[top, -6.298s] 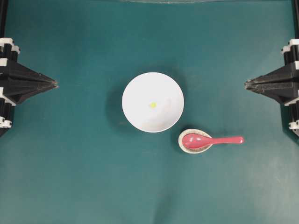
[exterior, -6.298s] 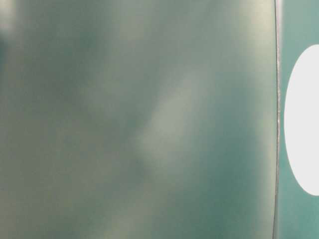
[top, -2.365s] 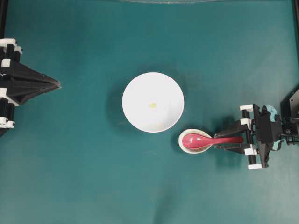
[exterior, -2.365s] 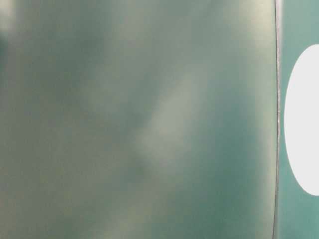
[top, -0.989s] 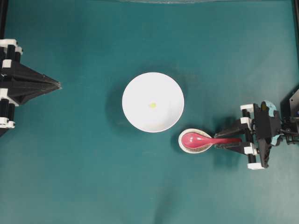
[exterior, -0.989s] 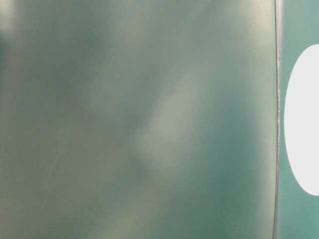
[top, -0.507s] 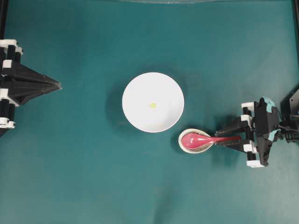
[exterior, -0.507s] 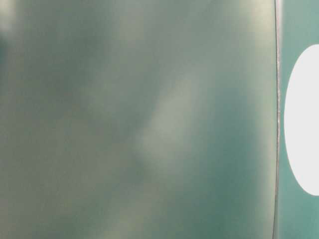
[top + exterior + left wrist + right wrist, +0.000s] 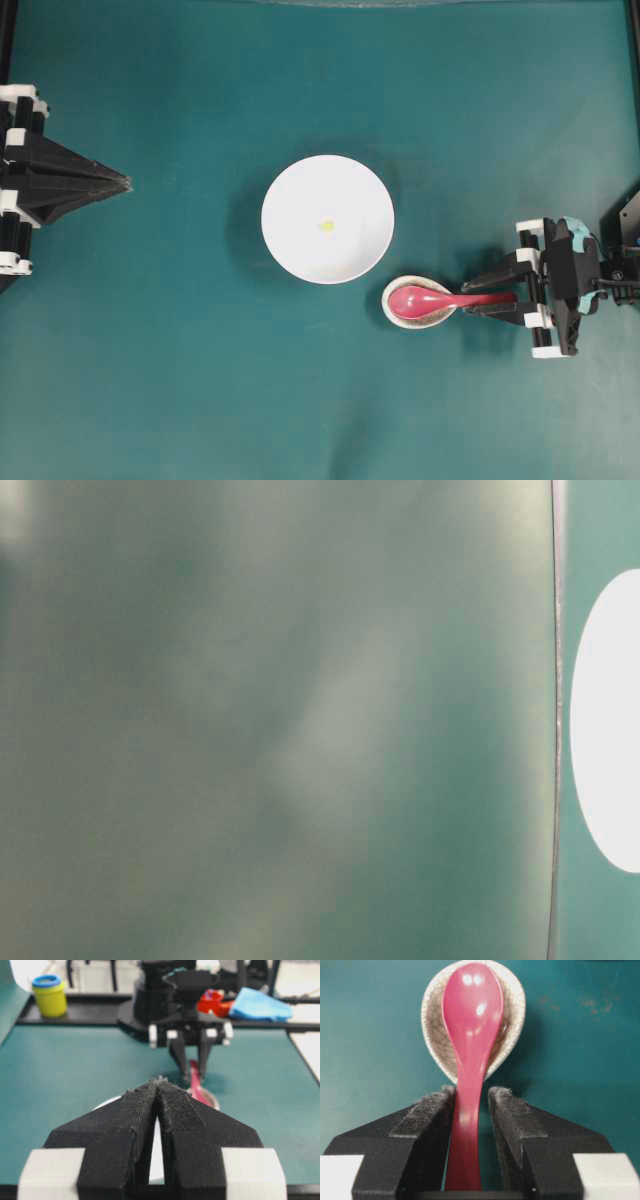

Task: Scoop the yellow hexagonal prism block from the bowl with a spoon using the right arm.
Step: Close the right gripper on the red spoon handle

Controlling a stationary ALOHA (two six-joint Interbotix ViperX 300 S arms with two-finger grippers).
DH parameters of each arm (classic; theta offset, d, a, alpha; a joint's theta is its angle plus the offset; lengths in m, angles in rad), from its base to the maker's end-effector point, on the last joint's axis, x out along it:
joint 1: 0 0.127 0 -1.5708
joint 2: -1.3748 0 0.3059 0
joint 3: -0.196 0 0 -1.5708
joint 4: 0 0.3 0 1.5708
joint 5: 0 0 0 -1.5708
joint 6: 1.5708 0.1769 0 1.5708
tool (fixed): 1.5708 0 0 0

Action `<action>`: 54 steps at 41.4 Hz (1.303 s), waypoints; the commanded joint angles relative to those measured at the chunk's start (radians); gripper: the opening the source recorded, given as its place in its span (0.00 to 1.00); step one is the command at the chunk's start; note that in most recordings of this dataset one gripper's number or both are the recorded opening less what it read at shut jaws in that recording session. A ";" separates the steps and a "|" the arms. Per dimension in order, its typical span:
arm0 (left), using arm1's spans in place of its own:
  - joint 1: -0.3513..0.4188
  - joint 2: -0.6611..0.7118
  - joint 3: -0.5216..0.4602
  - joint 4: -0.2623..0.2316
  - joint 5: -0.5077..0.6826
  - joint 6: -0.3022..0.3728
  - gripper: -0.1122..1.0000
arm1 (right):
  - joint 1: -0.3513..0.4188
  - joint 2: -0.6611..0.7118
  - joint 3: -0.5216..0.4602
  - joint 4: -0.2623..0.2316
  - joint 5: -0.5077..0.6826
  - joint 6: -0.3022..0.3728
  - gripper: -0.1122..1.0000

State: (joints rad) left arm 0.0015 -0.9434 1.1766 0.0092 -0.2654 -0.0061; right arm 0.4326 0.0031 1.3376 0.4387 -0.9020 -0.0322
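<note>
Left end effector (image 9: 159,1084) closed — right end effector (image 9: 190,1076) straddles spoon (image 9: 195,1085).

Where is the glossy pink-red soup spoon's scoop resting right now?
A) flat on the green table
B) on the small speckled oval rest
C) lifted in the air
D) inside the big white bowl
B: the glossy pink-red soup spoon has its scoop lying in the small speckled oval rest, beside the large round white bowl.

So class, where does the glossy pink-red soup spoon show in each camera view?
Overhead: glossy pink-red soup spoon lower right of centre, scoop in the speckled oval rest.
Table-level: not in view.
Left wrist: centre, beyond the shut left gripper.
Right wrist: centre, handle between the right gripper fingers.
Shared landmark: the rest.
</note>
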 commanded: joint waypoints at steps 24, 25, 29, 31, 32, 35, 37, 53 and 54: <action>-0.002 0.009 -0.018 0.003 0.003 -0.002 0.11 | 0.002 -0.020 -0.003 -0.015 -0.009 -0.014 0.46; -0.002 0.009 -0.018 0.003 0.002 -0.002 0.11 | 0.000 -0.020 -0.005 -0.015 -0.009 -0.021 0.46; -0.002 0.009 -0.017 0.002 0.002 -0.002 0.11 | 0.000 -0.020 -0.005 -0.015 -0.009 -0.034 0.46; -0.002 0.009 -0.018 0.003 0.002 -0.002 0.11 | 0.002 -0.018 -0.006 -0.015 -0.009 -0.035 0.46; -0.002 0.009 -0.018 0.003 0.002 -0.002 0.11 | 0.000 -0.020 -0.006 -0.015 -0.009 -0.035 0.46; -0.002 0.009 -0.018 0.003 0.002 -0.002 0.11 | 0.000 -0.018 -0.006 -0.015 -0.009 -0.035 0.46; -0.002 0.009 -0.017 0.003 0.002 -0.002 0.11 | 0.000 -0.020 -0.003 -0.014 -0.009 -0.035 0.46; -0.002 0.009 -0.017 0.003 0.002 -0.002 0.11 | 0.000 -0.012 -0.008 -0.011 -0.009 -0.035 0.46; -0.002 0.009 -0.017 0.002 0.003 -0.002 0.11 | 0.000 -0.012 -0.008 -0.011 -0.009 -0.035 0.45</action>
State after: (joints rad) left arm 0.0015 -0.9434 1.1766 0.0092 -0.2577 -0.0061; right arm 0.4326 0.0015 1.3392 0.4264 -0.9035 -0.0660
